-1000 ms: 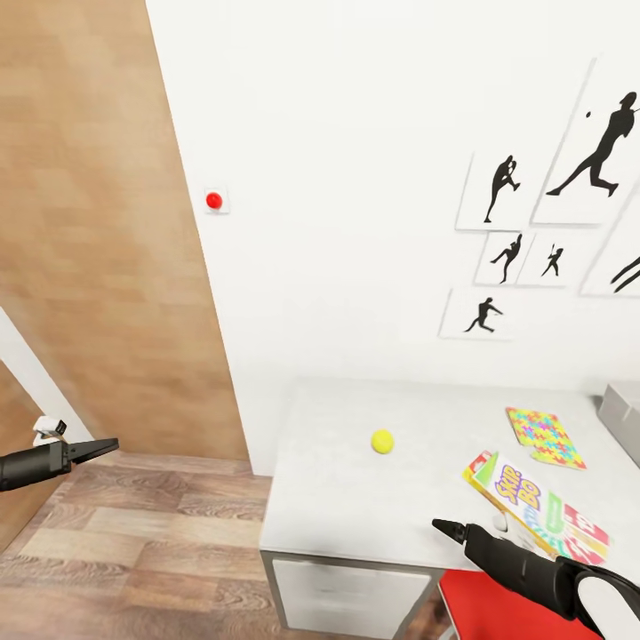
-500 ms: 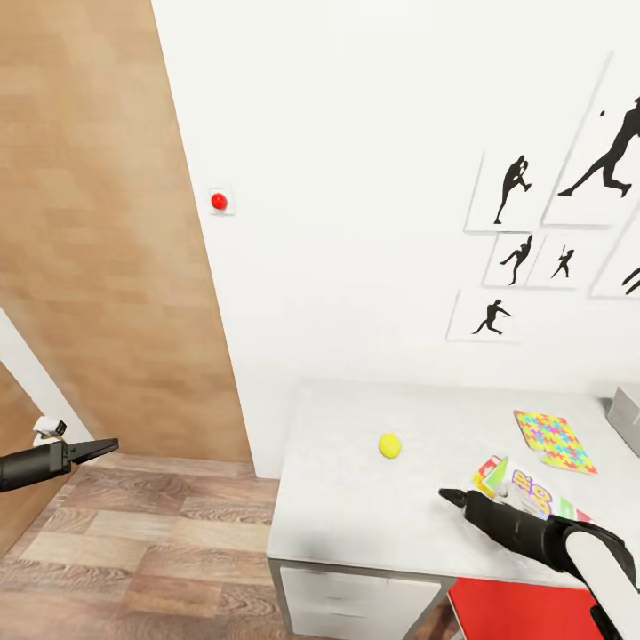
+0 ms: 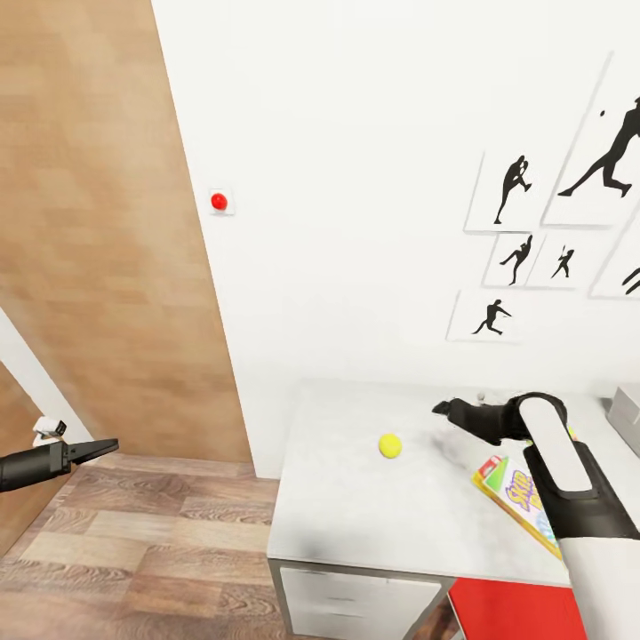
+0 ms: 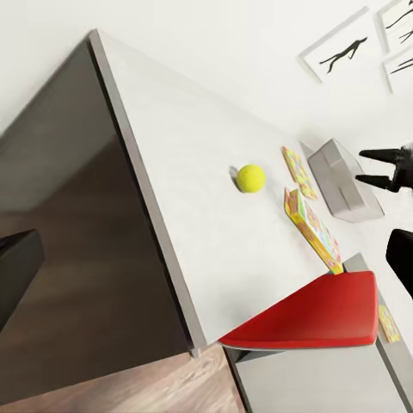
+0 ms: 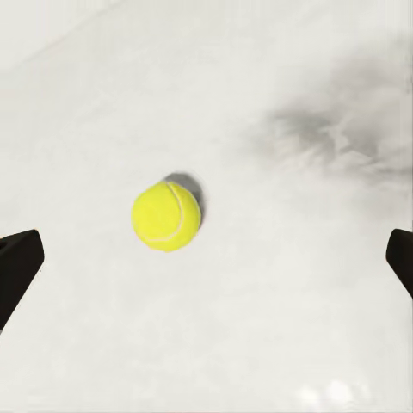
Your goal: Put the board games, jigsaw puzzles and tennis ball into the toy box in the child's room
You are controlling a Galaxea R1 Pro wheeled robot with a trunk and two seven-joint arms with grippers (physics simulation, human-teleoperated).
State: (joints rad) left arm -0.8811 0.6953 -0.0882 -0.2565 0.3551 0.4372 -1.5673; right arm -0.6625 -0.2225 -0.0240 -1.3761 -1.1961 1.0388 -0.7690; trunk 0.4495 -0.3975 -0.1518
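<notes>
The yellow-green tennis ball (image 3: 389, 445) (image 4: 251, 177) (image 5: 167, 216) lies alone on the pale table (image 3: 356, 507). My right gripper (image 3: 442, 408) (image 4: 376, 168) (image 5: 206, 258) hovers open just right of it and a little beyond, its fingertips (image 5: 17, 262) wide apart. The SKIP-BO board game (image 3: 511, 489) (image 4: 311, 228) lies near the table's front right, partly under my right arm. A jigsaw puzzle (image 4: 297, 170) sits beside the grey toy box (image 3: 627, 409) (image 4: 344, 181). My left gripper (image 3: 102, 444) (image 4: 206, 262) is open and empty over the floor, far to the left.
A red chair seat (image 3: 507, 613) (image 4: 318, 314) is tucked under the table's front edge. White drawers (image 3: 356, 596) hang below the top. A white wall with black sport prints (image 3: 511, 187) backs the table. Wood floor (image 3: 151, 551) lies left of it.
My right arm has risen from the table's front edge and swung forward over the top, its gripper now by the ball and its forearm covering the puzzle. The left arm is unmoved.
</notes>
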